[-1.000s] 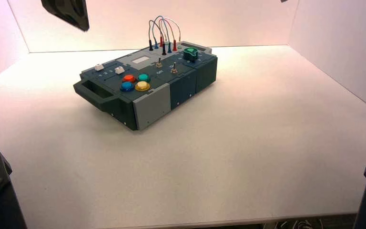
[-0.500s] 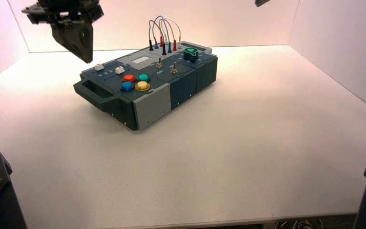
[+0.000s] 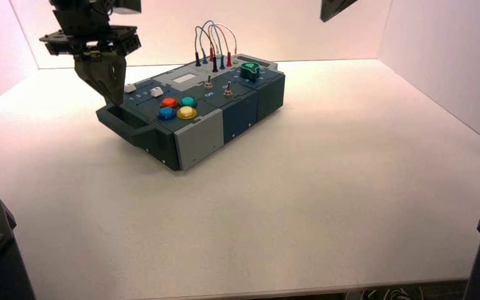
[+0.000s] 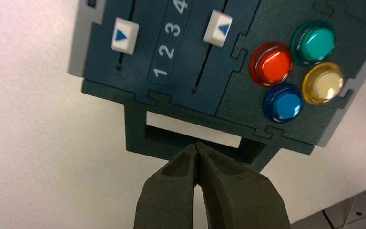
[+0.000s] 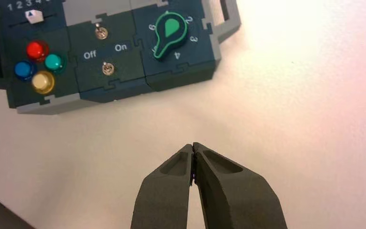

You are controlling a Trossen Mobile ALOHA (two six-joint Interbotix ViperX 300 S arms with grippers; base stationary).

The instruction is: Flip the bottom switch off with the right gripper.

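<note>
1. The white table [image 3: 325, 206] was the biggest thing, and the box [image 3: 237, 115] sat on it, turned at a slant.
2. The left gripper [image 4: 196, 151] hung low over the box's handle [image 4: 138, 138]. Its two fingers were pressed together and held nothing. It looked placed there to steady the box by the handle, but that is only a guess.
3. The right gripper [image 5: 193, 149] was high up and well away from the box, over bare table. Its fingers were squeezed together too, with nothing between them. A thin closed tip looked good for poking a tiny lever.
4. The green knob [image 5: 170, 28] sat beside the switches.
5. The bottom switch [image 5: 107, 68] stood under the words "Off" and "On", near the round coloured buttons [image 5: 37, 64]. Nothing touched it, so the flip was not yet done.
</note>
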